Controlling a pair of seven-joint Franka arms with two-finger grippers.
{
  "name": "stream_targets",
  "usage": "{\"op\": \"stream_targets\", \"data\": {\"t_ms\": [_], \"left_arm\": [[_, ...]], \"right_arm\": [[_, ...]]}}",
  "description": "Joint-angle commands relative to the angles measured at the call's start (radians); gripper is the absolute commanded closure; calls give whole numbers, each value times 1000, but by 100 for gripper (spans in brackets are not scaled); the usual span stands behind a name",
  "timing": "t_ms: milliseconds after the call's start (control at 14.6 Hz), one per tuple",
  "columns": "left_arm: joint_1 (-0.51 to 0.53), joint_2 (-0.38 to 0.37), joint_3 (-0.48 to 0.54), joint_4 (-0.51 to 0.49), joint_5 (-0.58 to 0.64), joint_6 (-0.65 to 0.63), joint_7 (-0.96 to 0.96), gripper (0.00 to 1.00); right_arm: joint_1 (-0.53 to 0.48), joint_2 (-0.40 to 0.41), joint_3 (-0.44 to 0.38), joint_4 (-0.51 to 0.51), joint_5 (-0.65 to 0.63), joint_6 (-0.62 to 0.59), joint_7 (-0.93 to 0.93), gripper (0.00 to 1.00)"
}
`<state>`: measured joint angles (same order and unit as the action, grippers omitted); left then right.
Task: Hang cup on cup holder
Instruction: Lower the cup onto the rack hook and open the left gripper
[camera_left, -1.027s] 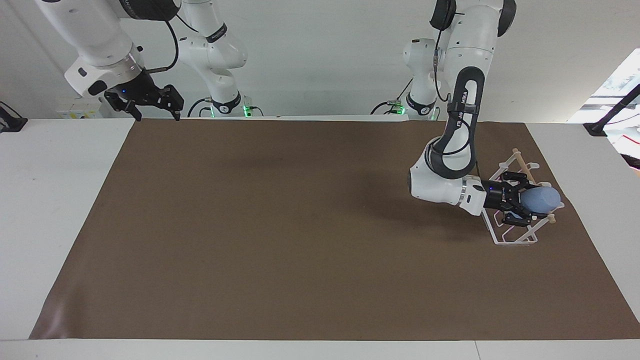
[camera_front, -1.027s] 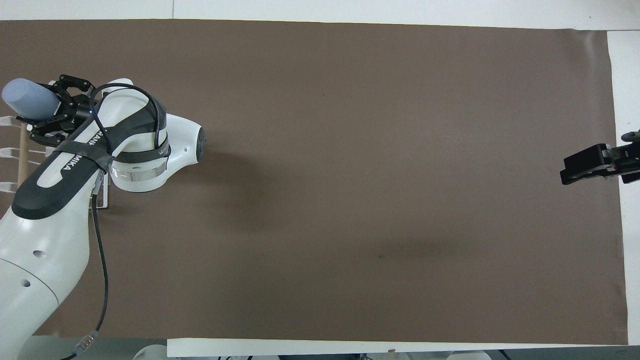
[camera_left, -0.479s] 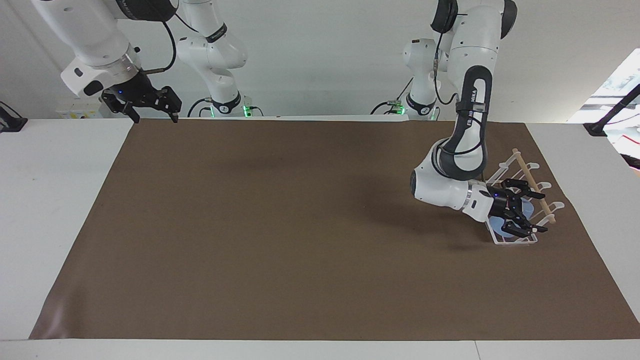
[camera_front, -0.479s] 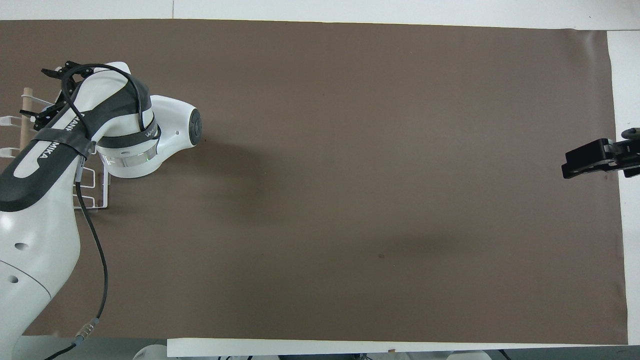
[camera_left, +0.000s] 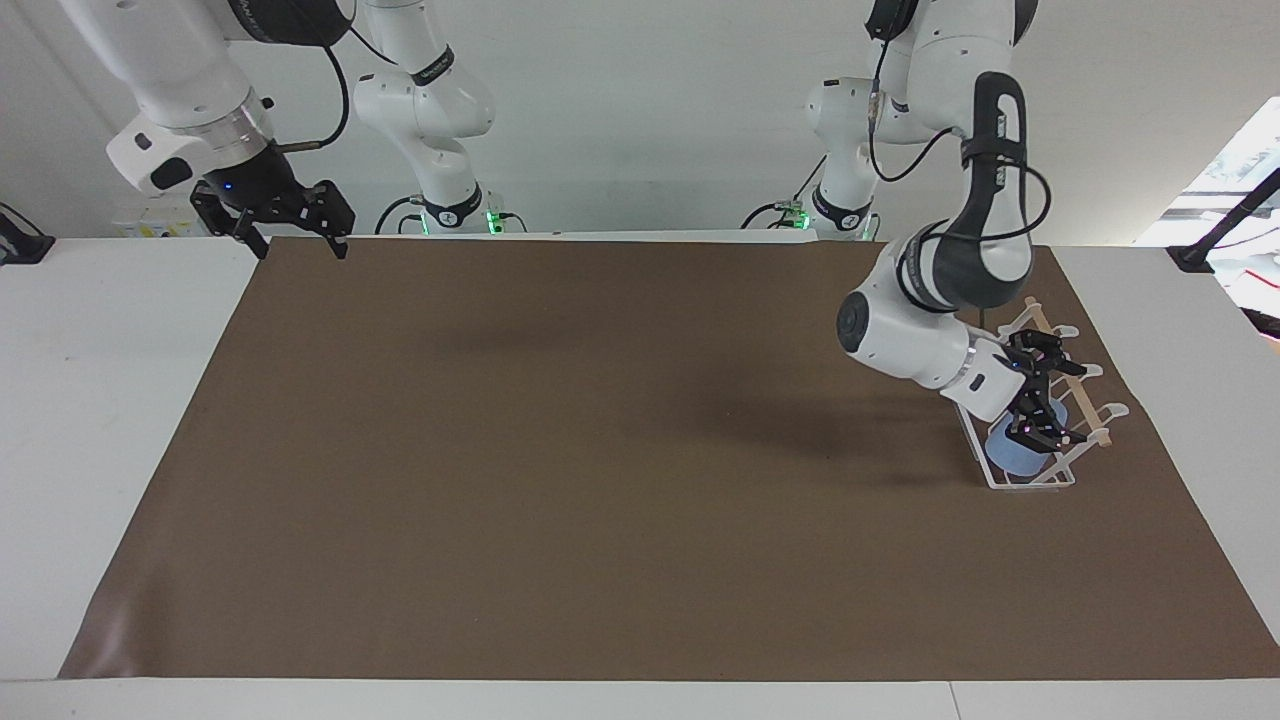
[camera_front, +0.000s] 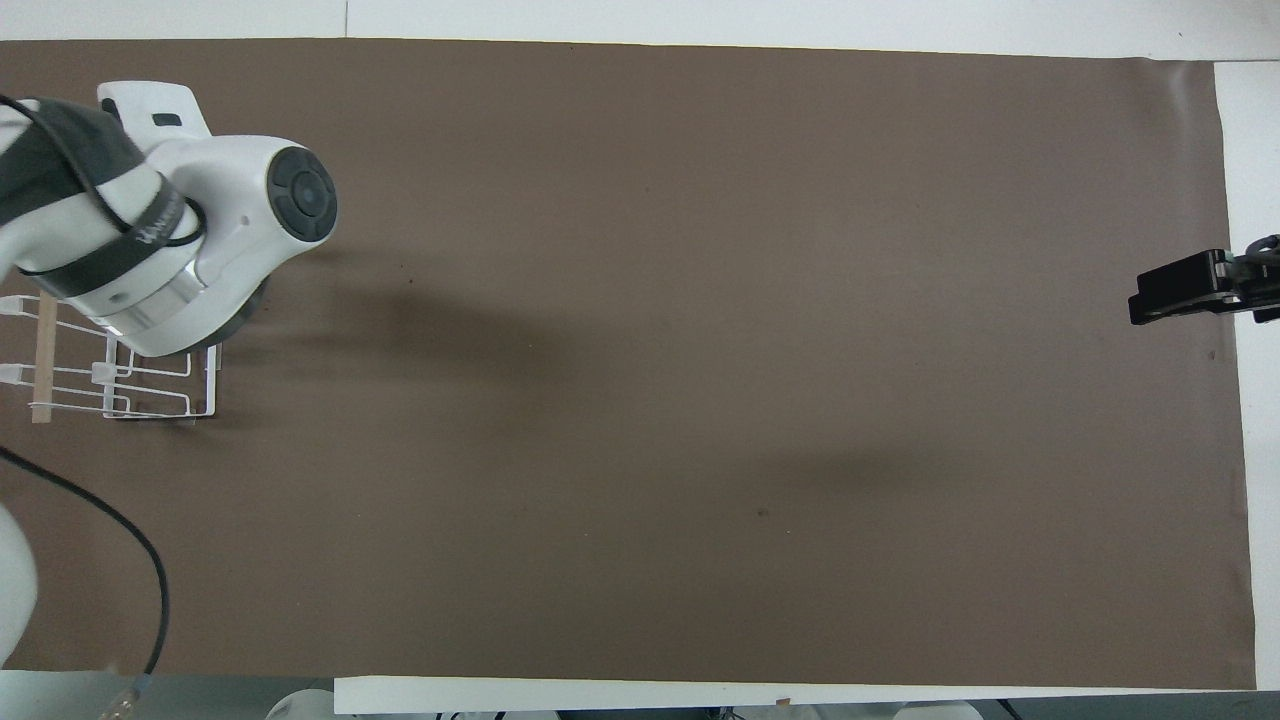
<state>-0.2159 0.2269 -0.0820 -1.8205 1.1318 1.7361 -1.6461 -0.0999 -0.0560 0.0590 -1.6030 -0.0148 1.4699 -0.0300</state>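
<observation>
Left gripper (camera_left: 1047, 402) sits over the cup holder (camera_left: 1040, 478), tilted down, fingers spread wide with nothing between them; the black fingers (camera_left: 1040, 436) hang just above the cup (camera_left: 1010, 452) without clear contact. That cup, light blue, rests inside the holder's wire frame at the end farther from the robots, partly hidden by the gripper in the facing view. From the claw, the cup is at roughly 7 o'clock in the facing view and the wooden rod (camera_left: 1075, 398) runs past at about 2 o'clock. In the overhead view the left wrist housing (camera_front: 190, 235) covers the claw and cup; only the rack's nearer half (camera_front: 150, 385) and part of the rod (camera_front: 44, 355) show, around 6 o'clock of the wrist. Holder stands on the brown mat (camera_left: 600, 450) at the left arm's end of the table. Right gripper (camera_left: 290, 225) waits raised over the mat's corner by its own base, at about 10 o'clock from mat centre in the facing view, jaws open and empty; its tip (camera_front: 1185, 295) shows at 3 o'clock in the overhead view.
</observation>
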Motion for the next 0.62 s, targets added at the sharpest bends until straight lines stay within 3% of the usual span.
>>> {"op": "stream_targets", "data": {"t_ms": [0,342,548], "left_arm": [[50,-101,-5,-30,-217,42,300,0],[96,-164,7,62,-664,26,803,0],[99,-215,7,62,-821,-44,1042,0]], "right_arm": [[-11,-5,5,-14,-25,26,-14,1],[-9,-11,7,-18,-27,-6,-8,1],[-7,-11,7,-20,-22,-7,-10,1]]}}
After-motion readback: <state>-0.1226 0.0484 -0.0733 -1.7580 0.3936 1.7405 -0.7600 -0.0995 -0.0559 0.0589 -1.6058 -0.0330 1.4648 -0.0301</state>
